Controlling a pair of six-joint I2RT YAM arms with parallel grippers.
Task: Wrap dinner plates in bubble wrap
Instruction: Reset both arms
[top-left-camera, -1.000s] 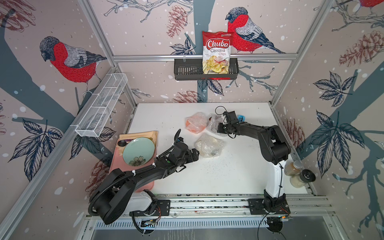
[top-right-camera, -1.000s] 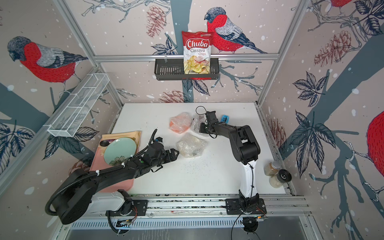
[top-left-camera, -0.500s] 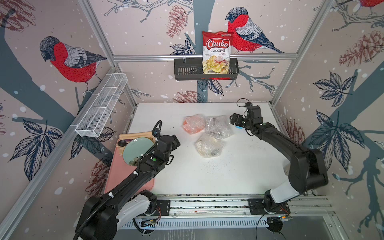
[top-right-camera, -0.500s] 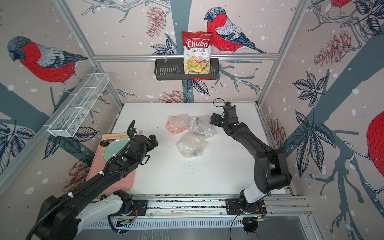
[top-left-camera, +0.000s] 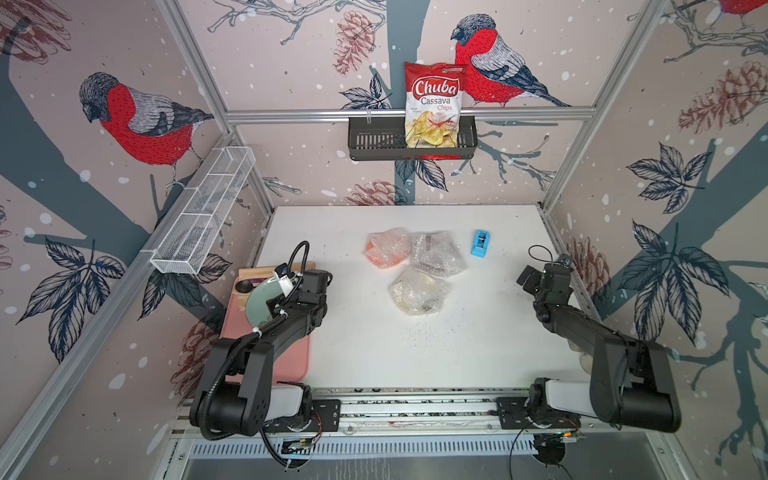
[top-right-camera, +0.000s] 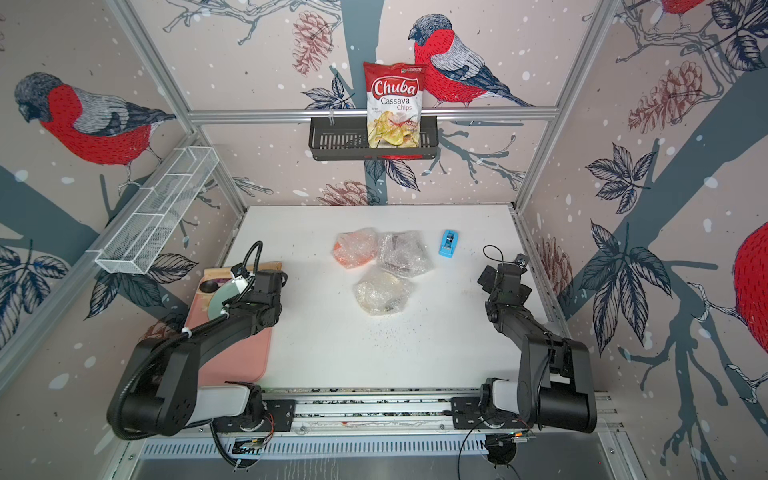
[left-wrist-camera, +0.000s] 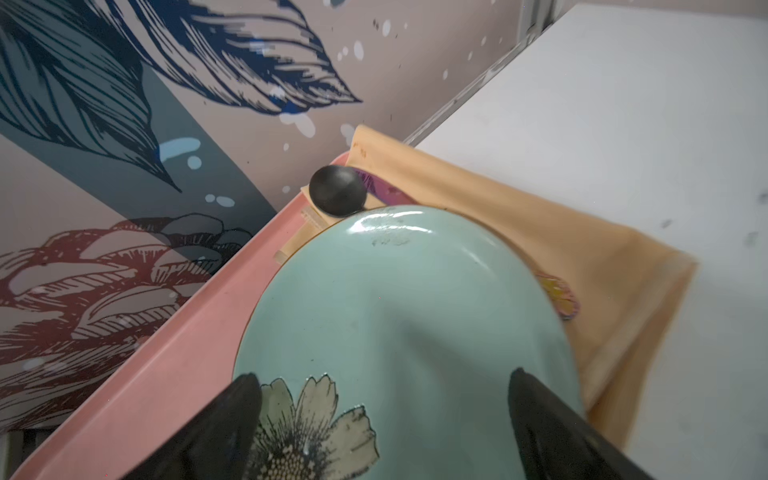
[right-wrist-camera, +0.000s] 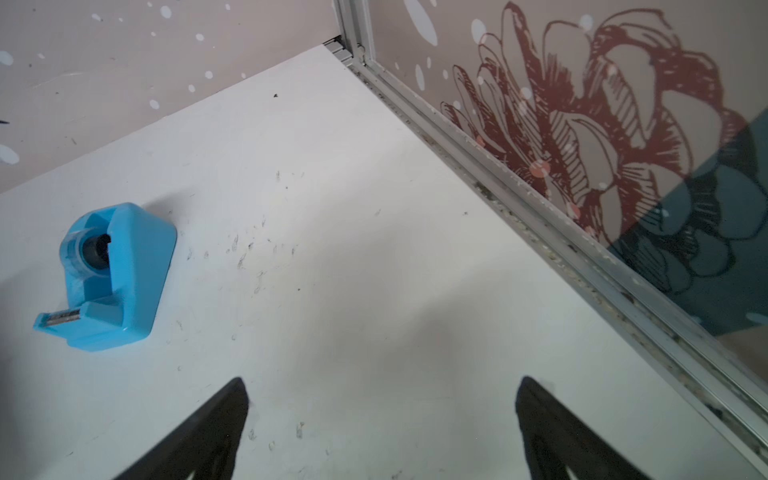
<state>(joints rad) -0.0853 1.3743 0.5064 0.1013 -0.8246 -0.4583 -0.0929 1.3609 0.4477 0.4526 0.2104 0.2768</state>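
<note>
Three bundles of bubble wrap (top-left-camera: 436, 255) sit touching one another in the middle of the bench (top-left-camera: 374, 353), toward its far edge, each hiding a dinner plate. The orange plate (top-left-camera: 386, 249) glows through its sheet, the dark plate (top-right-camera: 401, 253) lies beside it, and the cream plate (top-left-camera: 419, 291) rests nearest the robot. A blue tape dispenser (right-wrist-camera: 112, 274) stands near the group on the right-edge side, apparently kept handy for sealing. The left gripper (left-wrist-camera: 384, 378), jaws apart and holding nothing, hovers over the pale green plate (left-wrist-camera: 395, 299) on the pink tray (left-wrist-camera: 199, 332) at the left edge. The right gripper (right-wrist-camera: 382, 381), jaws wide and empty, hangs above bare bench near the right edge. With both arms clear of the bundles, the wrapping looks finished or nearly so; whether the folds are taped cannot be told.
</note>
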